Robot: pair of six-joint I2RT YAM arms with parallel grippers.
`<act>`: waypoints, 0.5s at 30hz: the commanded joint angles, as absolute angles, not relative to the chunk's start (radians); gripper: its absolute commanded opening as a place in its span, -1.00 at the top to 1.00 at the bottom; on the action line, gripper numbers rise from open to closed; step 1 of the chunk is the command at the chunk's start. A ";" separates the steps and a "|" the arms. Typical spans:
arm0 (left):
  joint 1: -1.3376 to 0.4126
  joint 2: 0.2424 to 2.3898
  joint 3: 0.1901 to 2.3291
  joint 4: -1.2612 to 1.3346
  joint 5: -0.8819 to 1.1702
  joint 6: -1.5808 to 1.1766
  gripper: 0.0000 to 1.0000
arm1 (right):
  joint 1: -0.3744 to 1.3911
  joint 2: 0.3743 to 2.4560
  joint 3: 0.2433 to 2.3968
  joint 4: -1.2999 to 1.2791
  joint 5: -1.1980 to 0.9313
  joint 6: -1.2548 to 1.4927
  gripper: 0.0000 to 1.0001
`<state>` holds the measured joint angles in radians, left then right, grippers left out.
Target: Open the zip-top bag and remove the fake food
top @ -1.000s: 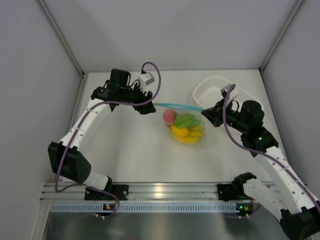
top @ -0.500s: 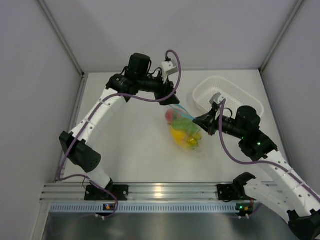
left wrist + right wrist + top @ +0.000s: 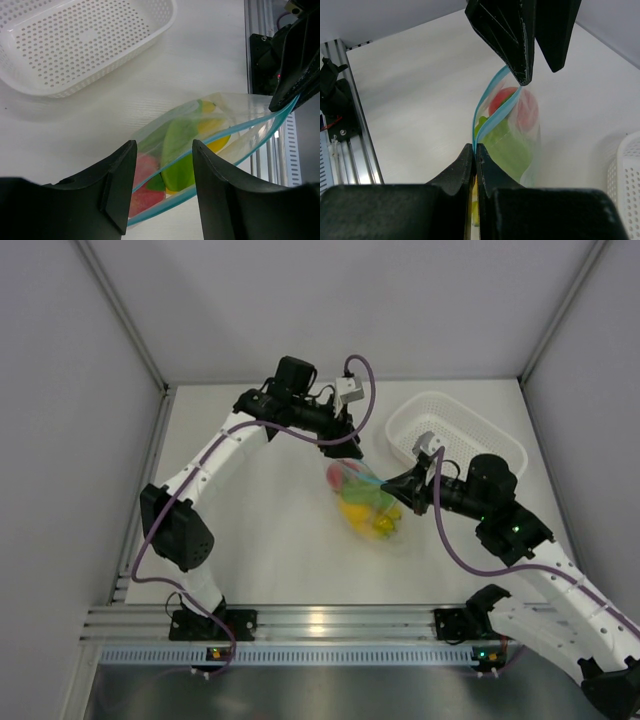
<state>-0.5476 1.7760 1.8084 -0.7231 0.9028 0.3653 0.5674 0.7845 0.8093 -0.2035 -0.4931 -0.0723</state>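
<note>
While right fingers (image 3: pixel 452 177) pinch zip-top bag (image 3: pixel 517 137), left fingers (image 3: pixel 117 190) straddle other end.

Left arm swung toward basket; bag went slack.
Left gripper (image 3: pixel 350 448) moved close beside the white basket (image 3: pixel 462 430), nearer right gripper (image 3: pixel 388 483); zip-top bag (image 3: pixel 366 506) strip no longer stretched.

L-wrist view: bag (image 3: pixel 235 112) end behind left claw (image 3: pixel 163 146), basket (image 3: pixel 107 72) cut at top.

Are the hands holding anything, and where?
The right hand pinches the zip-top bag by one end of its blue zip strip; the left hand looks open.
</note>
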 commanded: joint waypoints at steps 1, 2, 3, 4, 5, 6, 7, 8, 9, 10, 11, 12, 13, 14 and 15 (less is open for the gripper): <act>-0.545 1.738 1.767 -0.701 0.969 0.429 -0.08 | 0.580 0.767 0.810 -0.169 -0.485 -0.095 1.00; -0.543 1.729 1.755 -0.701 0.977 0.440 -0.06 | 0.580 0.770 0.813 -0.172 -0.476 -0.095 1.00; -0.543 1.729 1.746 -0.701 0.983 0.446 -0.05 | 0.580 0.770 0.813 -0.172 -0.471 -0.097 1.00; -0.545 1.724 1.737 -0.701 0.989 0.449 -0.05 | 0.581 0.772 0.813 -0.178 -0.471 -0.098 1.00; -0.545 1.723 1.721 -0.701 0.992 0.451 -0.05 | 0.580 0.772 0.813 -0.176 -0.480 -0.098 1.00; -0.545 1.720 1.715 -0.701 0.997 0.459 -0.05 | 0.580 0.772 0.811 -0.175 -0.485 -0.098 1.00; -0.543 1.720 1.710 -0.701 0.997 0.462 -0.05 | 0.580 0.769 0.810 -0.172 -0.486 -0.098 1.00; -0.545 1.718 1.698 -0.701 0.999 0.465 -0.04 | 0.580 0.769 0.810 -0.172 -0.485 -0.098 1.00; -0.545 1.717 1.694 -0.701 1.006 0.471 -0.03 | 0.581 0.765 0.811 -0.172 -0.482 -0.098 1.00; -0.542 1.713 1.690 -0.703 1.005 0.474 -0.03 | 0.580 0.767 0.810 -0.172 -0.479 -0.098 1.00; -0.540 1.712 1.690 -0.703 1.009 0.474 -0.02 | 0.581 0.769 0.811 -0.176 -0.477 -0.100 1.00; -0.541 1.712 1.695 -0.703 1.005 0.472 -0.03 | 0.581 0.769 0.811 -0.176 -0.474 -0.100 1.00; -0.541 1.709 1.700 -0.703 1.002 0.471 -0.04 | 0.580 0.772 0.811 -0.176 -0.469 -0.100 1.00; -0.541 1.707 1.706 -0.703 0.991 0.462 -0.04 | 0.581 0.772 0.811 -0.175 -0.462 -0.098 1.00; -0.540 1.707 1.719 -0.703 0.986 0.459 -0.05 | 0.581 0.775 0.811 -0.175 -0.462 -0.098 1.00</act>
